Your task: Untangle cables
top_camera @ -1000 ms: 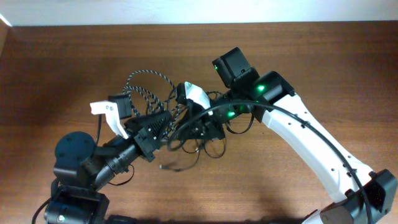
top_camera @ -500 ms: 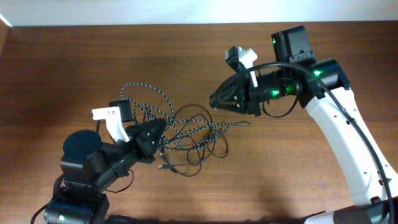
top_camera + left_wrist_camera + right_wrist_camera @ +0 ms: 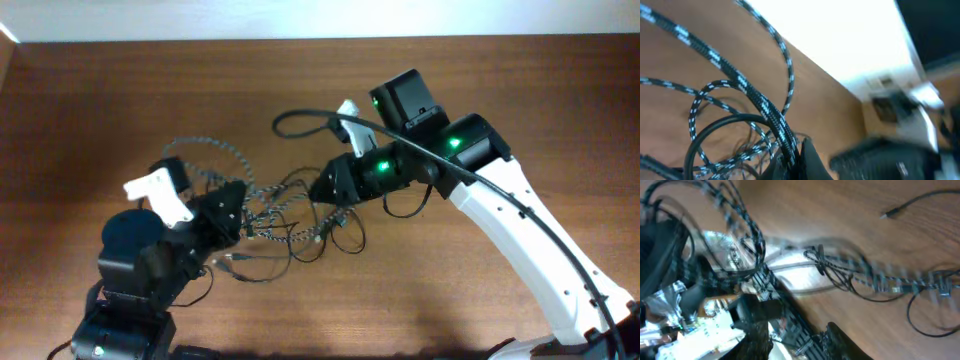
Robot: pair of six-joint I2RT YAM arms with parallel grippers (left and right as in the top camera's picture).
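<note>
The cables lie knotted mid-table, between my two grippers. The braided speckled cable (image 3: 283, 232) loops out to the left. The thin black cable (image 3: 350, 243) trails a plug toward the front. My left gripper (image 3: 230, 207) is shut on the braided cable (image 3: 765, 107), which runs up from between its fingertips, with a black loop (image 3: 715, 125) beside it. My right gripper (image 3: 322, 190) hovers at the tangle's right side. In the blurred right wrist view its gripper (image 3: 800, 340) is open, fingers (image 3: 840, 337) apart above the braided cable (image 3: 840, 270), nothing held.
A thicker black lead (image 3: 292, 119) arcs from the right arm over the table's back. The white wall edge (image 3: 300, 20) runs behind the wooden table (image 3: 500, 100). The left arm's base (image 3: 125, 300) fills the front left corner.
The right arm has swung back down and left to the tangle, its jaws wider apart. The left gripper has pulled the braided cable a little left and back, shifting the tangle.
</note>
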